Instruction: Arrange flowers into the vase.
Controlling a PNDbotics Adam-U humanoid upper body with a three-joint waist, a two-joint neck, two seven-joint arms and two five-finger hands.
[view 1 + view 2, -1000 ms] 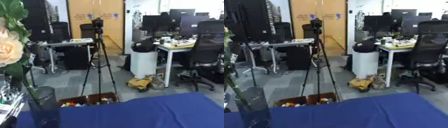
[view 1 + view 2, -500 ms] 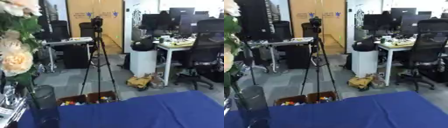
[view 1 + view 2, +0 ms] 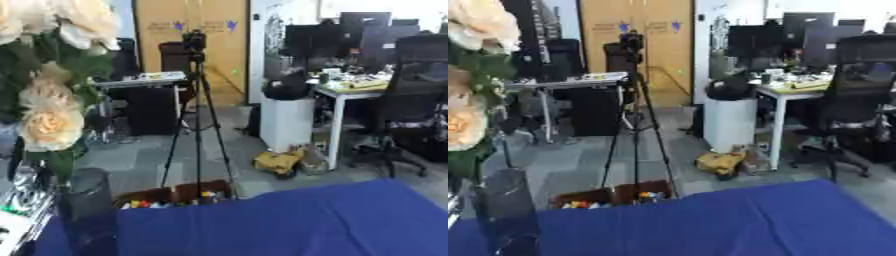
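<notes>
A dark glass vase (image 3: 87, 212) stands at the left end of the blue table (image 3: 280, 220). Cream flowers (image 3: 51, 125) with green leaves rise out of it and fill the upper left of the left eye view. More cream blooms (image 3: 83, 17) show at the top left. Only my left hand shows, at the left edge of the right eye view.
Beyond the table's far edge stand a black tripod with a camera (image 3: 197, 100), a box of coloured items (image 3: 171, 197) on the floor, a white bin (image 3: 289, 122), a desk with monitors and a black office chair (image 3: 411, 100).
The flowers have come further into the picture from the left, and higher blooms now show at the top; the whole scene has shifted a little, so the camera has moved.
</notes>
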